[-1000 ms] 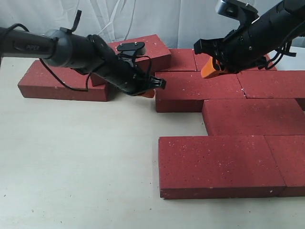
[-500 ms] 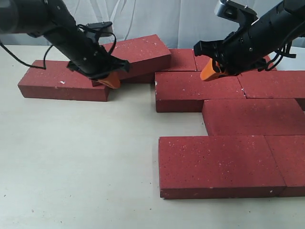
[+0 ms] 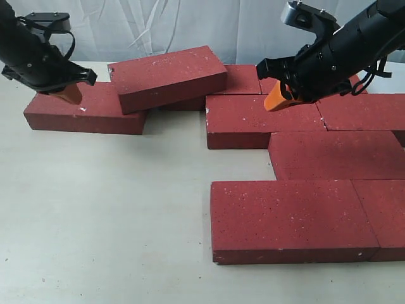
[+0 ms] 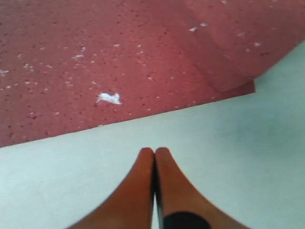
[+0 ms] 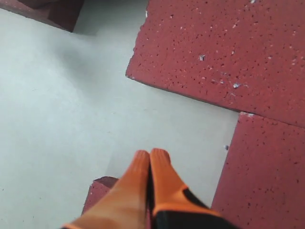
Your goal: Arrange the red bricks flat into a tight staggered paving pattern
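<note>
1. Nearest, a front brick [image 3: 294, 218] lies flat on the table [image 3: 114, 209], its right end tight against a second brick [image 3: 387, 215].
2. Behind them a middle brick [image 3: 335, 155] lies flat. It is shifted sideways so the joints stagger, and it touches the rows in front of and behind it.
3. Next comes a row of two flat bricks. The right gripper [image 3: 276, 100] hovers over the bare table in front of the third-row brick [image 3: 266, 119] on the left of that pair, its orange fingers pressed together and holding nothing.
4. Off to the left, apart from the paved patch, a left brick [image 3: 82, 113] lies flat. The left gripper [image 3: 66, 95] hangs over the bare table just in front of it, fingers fully closed and empty.
5. Farthest back, a tilted brick [image 3: 168, 77] sits askew with one end propped on the left brick. It is the one brick that is clearly not flat. What its other end rests on I cannot tell. Far bricks [image 3: 243, 79] lie flat beside it.
6. The bricks look heavy, stiff and rough, so they should not slip, though the corners would likely chip if one is dropped. The faces look too wide for the fingers to span. Pushing a side or an end with closed fingers seems the safest hold, or pinching across the thickness at the tilted brick's raised edge.
</note>
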Action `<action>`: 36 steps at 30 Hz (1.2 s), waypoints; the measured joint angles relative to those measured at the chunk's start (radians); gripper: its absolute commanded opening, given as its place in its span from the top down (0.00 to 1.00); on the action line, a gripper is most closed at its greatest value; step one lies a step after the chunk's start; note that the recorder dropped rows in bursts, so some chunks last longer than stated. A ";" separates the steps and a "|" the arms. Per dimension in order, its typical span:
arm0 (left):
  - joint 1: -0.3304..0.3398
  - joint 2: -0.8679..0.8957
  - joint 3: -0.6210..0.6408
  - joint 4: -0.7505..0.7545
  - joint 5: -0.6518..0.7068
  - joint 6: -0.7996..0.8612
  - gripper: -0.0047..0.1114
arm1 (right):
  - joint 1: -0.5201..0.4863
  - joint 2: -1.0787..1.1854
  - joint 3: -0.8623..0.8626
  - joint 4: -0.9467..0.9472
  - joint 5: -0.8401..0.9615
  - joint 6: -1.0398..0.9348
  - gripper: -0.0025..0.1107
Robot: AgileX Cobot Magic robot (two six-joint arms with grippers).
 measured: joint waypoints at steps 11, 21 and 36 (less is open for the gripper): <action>0.015 0.000 0.068 -0.042 -0.234 0.006 0.96 | 0.010 0.000 0.000 0.009 0.018 -0.004 0.99; 0.015 0.092 0.053 -0.053 -0.310 0.014 0.96 | 0.153 0.000 0.000 -0.028 0.022 -0.026 0.99; 0.015 0.184 -0.099 -0.090 -0.338 0.017 0.96 | 0.206 0.000 0.000 -0.052 0.022 -0.030 0.99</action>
